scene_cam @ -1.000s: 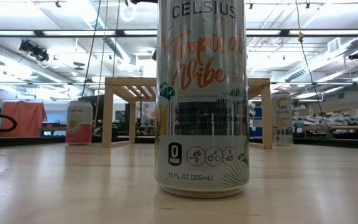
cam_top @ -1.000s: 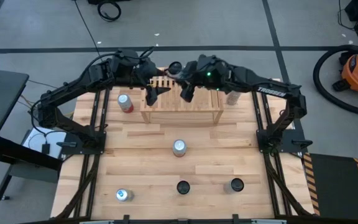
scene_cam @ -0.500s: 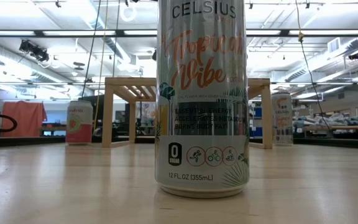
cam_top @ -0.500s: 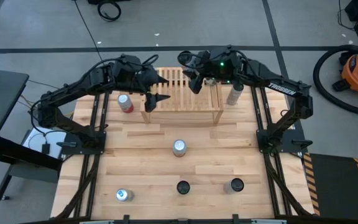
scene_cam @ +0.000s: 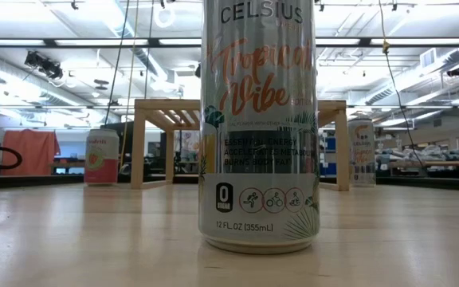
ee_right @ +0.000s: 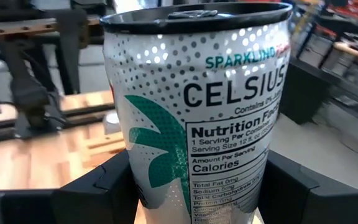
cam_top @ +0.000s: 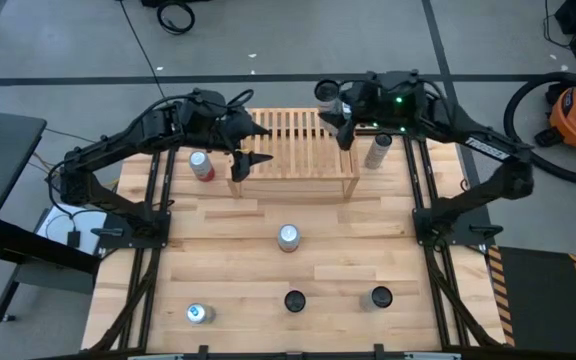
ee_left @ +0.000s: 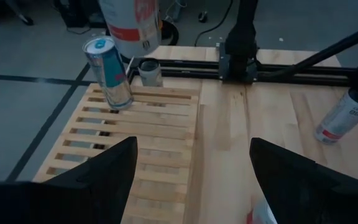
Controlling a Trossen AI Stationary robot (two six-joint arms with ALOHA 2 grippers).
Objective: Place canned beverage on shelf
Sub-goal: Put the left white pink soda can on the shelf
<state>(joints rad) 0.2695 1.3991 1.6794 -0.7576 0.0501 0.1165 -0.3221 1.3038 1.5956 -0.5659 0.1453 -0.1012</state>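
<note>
Two arms meet over the far end of the table (cam_top: pixel 218 260) in your high view. Your right gripper (cam_top: pixel 340 110) hangs at the far right corner of the shelf (cam_top: pixel 293 150), clamped on a can (cam_top: pixel 328 93) whose black top shows just beyond the shelf's back edge. Your left gripper (cam_top: pixel 252 143) sits at the shelf's left end with its fingers spread apart and nothing between them. A red-and-white can (cam_top: pixel 201 165) stands on the table left of the shelf, a pale can (cam_top: pixel 376 152) just off its right end, and four more cans stand nearer the front.

Your low view is mostly filled by a tall Celsius can (scene_cam: pixel 261 127) close to the lens; behind it you see the shelf (scene_cam: pixel 162 119) with a pink can (scene_cam: pixel 101 158) to one side and a pale can (scene_cam: pixel 362 151) to the other.

Your left wrist view looks past its two wide-apart fingers (ee_left: pixel 104 168) onto the shelf slats (ee_left: pixel 142 130), where the held can (ee_left: pixel 109 71) appears tilted over the slats.

Your right wrist view shows the can (ee_right: pixel 197 106) upright between that gripper's fingers (ee_right: pixel 98 186), which press on both its sides.
</note>
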